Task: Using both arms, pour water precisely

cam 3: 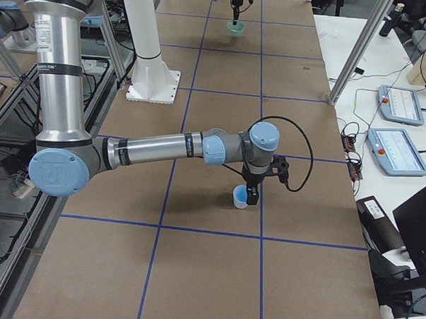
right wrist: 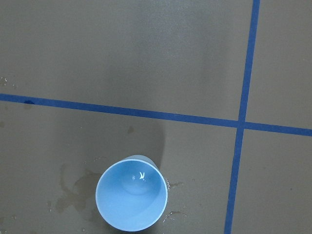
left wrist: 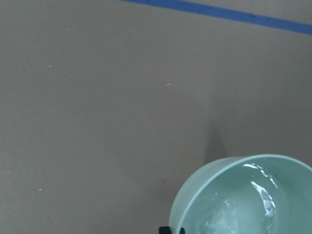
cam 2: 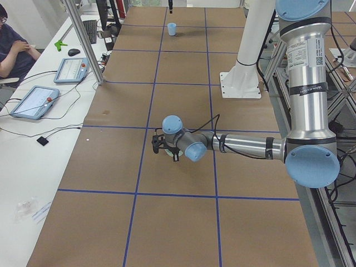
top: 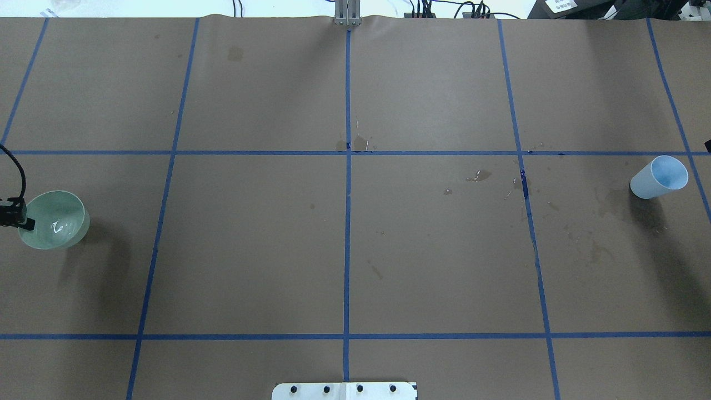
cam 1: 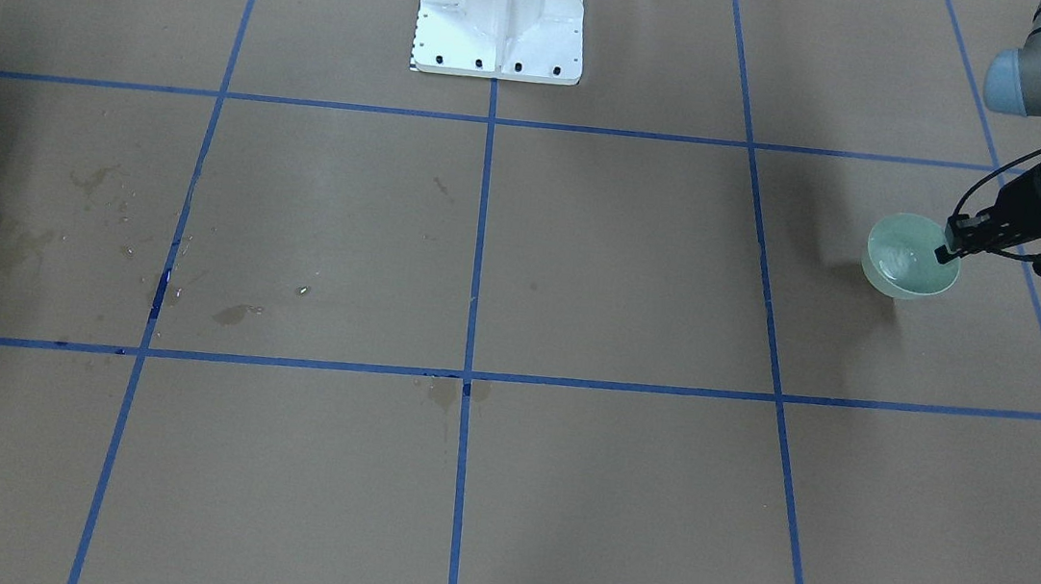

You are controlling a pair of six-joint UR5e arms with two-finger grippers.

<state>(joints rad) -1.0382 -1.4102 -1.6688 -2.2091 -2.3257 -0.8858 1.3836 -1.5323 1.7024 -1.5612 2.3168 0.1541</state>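
Your left pincer (cam 1: 954,246) is clamped on the rim of the green bowl (cam 1: 905,265), at the left end of the desk (cam 1: 581,269). The water (left wrist: 265,202) glints inside that bowl. Right pincer (cam 3: 252,195) hangs just beside the blue cup (cam 3: 240,197) at the right end; wide or narrow, cannot tell.

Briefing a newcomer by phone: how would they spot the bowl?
Take the brown table with its blue grid and go to its end on the robot's left. The bowl there is wide and pale green; the cup is narrow and blue.
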